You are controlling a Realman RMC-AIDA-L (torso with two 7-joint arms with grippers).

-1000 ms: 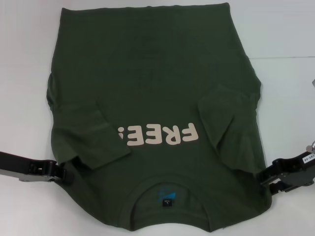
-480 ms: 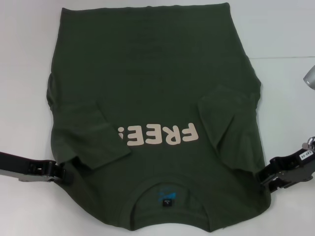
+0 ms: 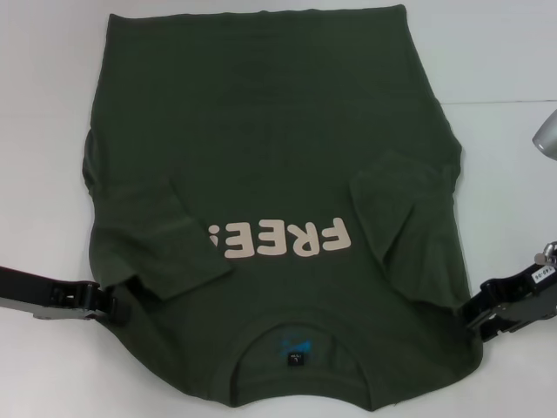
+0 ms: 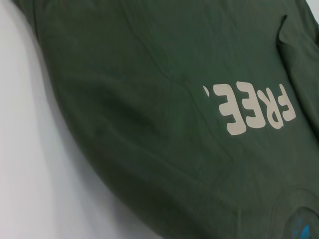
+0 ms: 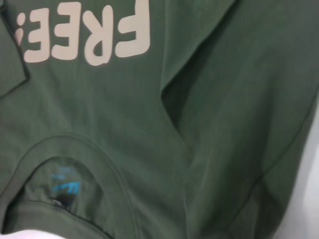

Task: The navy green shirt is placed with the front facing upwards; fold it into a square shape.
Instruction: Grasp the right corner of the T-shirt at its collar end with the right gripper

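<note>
The dark green shirt [image 3: 278, 200] lies flat on the white worktop [image 3: 496, 61] and fills the middle of the head view. Its front faces up. The cream "FREE!" lettering [image 3: 277, 239] sits just below the middle, upside down from here. The round collar [image 3: 296, 335] with its blue inner label [image 3: 294, 347] is at the bottom middle. Both short sleeves are folded in over the body, one at the left and one at the right.

The left gripper [image 3: 111, 305] is at the lower left, touching the shirt's edge by the shoulder. The right gripper [image 3: 480, 315] is at the lower right, at the shirt's other edge. Each may be pinching the cloth, but I cannot tell.

A small grey thing [image 3: 546, 132] peeks in at the right edge.
</note>
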